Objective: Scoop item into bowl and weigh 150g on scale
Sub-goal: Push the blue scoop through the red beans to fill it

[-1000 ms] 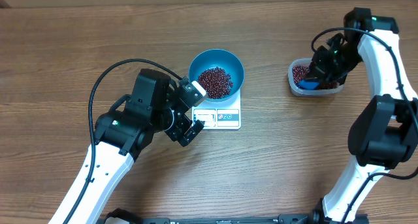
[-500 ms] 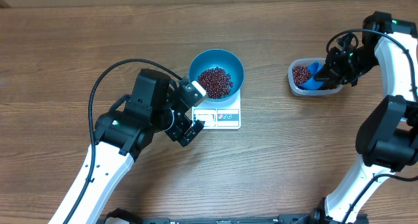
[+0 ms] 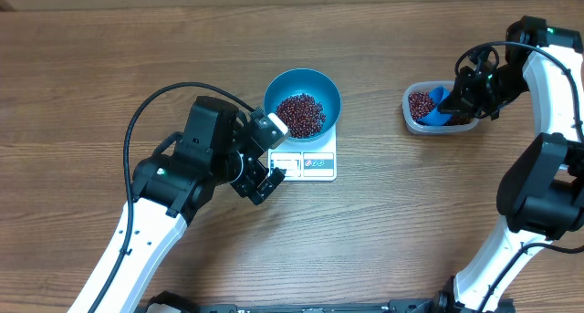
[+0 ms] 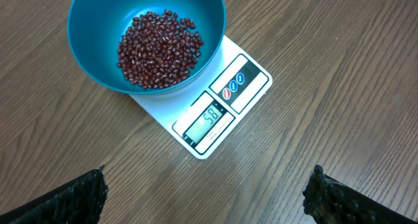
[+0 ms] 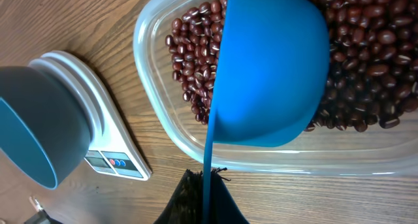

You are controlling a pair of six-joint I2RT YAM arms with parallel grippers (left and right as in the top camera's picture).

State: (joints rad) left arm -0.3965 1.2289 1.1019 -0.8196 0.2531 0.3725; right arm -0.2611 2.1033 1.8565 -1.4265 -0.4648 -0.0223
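The beans (image 4: 159, 51) lie in two heaps: one fills the single blue bowl (image 4: 91, 28) standing on the one scale (image 4: 245, 87), just ahead of my left gripper (image 3: 272, 158), which is spread wide and holds nothing. The other heap sits in the one clear tub (image 5: 153, 113) in front of my right gripper (image 5: 206, 201). That gripper is clamped tight on the handle of the lone blue scoop (image 5: 271, 67), whose cup hangs over the tub's beans.

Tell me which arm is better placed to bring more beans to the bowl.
Right. The right gripper is shut on the blue scoop, down in the tub of beans. The left gripper hangs open and empty beside the scale.
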